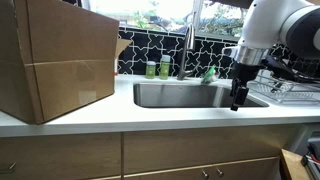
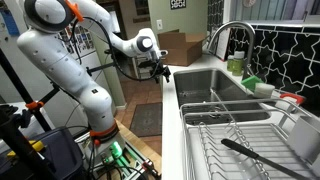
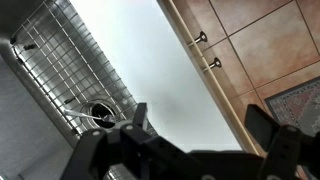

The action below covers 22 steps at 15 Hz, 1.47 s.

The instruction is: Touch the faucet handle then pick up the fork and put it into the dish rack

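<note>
The tall chrome faucet stands behind the steel sink, and it also shows in an exterior view. Its handle is too small to make out. The wire dish rack sits on the counter beside the sink and fills the foreground in an exterior view. My gripper hangs open and empty over the white counter strip at the sink's front corner, near the rack. In the wrist view the gripper has only bare countertop between its fingers. The fork lies by the sink drain.
A large cardboard box stands on the counter beside the sink. Two green bottles stand by the faucet. A dark utensil lies in the rack. A wire grid lines the sink bottom. Cabinet doors are below the counter edge.
</note>
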{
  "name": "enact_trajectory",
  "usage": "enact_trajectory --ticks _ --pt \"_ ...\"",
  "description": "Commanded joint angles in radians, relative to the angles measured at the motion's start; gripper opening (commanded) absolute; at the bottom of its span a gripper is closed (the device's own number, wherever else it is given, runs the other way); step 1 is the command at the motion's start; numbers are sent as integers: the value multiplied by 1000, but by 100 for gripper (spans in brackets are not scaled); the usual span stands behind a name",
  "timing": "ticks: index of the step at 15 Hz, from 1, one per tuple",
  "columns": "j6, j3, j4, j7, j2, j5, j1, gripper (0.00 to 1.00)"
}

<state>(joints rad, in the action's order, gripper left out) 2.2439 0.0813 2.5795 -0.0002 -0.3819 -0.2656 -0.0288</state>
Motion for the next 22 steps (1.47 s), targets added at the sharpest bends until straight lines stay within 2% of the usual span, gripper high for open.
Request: enact_trajectory --ticks 1,5,7,12,18,22 --pt "-3 -10 -2 3 0 -4 11 100" --pt "-3 -10 -2 3 0 -4 11 100" --pt "-36 -28 -71 92 69 -8 -44 100" --pt "0 -98 -220 203 224 -6 -125 100" --pt "2 -162 -378 330 443 18 -136 100" --pt "17 -206 -423 350 556 106 -139 100"
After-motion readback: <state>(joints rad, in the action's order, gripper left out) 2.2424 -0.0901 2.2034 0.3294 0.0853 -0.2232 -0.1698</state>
